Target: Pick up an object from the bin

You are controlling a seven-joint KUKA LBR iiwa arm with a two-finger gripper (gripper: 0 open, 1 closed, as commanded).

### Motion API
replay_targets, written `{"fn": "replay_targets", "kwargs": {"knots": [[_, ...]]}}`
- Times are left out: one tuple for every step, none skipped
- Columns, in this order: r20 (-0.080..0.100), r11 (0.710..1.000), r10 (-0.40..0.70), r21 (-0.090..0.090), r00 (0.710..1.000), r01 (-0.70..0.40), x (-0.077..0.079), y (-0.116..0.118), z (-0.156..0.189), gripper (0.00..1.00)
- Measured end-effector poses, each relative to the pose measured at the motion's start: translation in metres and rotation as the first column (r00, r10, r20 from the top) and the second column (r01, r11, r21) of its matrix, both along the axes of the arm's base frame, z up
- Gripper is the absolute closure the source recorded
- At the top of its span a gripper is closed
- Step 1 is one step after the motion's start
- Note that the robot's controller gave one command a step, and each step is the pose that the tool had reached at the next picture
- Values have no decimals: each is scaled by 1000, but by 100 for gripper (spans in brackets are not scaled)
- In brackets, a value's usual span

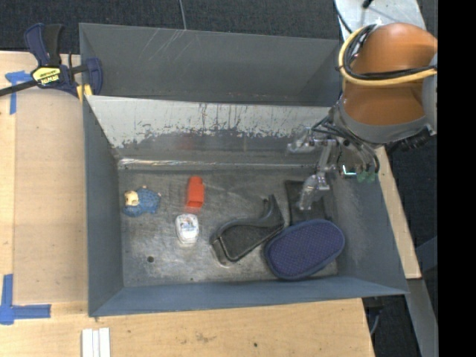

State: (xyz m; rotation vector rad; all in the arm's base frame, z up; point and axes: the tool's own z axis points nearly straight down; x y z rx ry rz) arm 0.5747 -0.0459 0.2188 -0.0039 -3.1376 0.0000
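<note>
The grey metal bin (223, 80) had a scuffed floor. At its right side the fingers (311, 193) hung just over a blue oval pad (305, 249) and a black curved piece (249, 233) touching it, probably the nearest picks. Whether they were apart or together I could not tell. Further left lay an orange block (195, 192), a white capsule (187, 227) and a small blue toy (140, 201), spread apart with room around each.

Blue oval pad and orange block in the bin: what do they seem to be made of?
The blue oval pad looks like fabric or mesh over something soft: its surface is matte with a fine dotted weave. The orange block is probably plastic or foam: even bright colour, flat faces, no grain. The look leaves open which of the two it is.
</note>
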Motion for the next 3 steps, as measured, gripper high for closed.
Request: {"fn": "replay_targets", "kwargs": {"knots": [[7, 994, 107, -2, 994, -107, -33, 29, -137, 0], [-4, 994, 110, 1, 994, -110, -35, 30, -135, 100], [9, 983, 186, -2, 982, -186, -40, 34, 7, 100]]}}
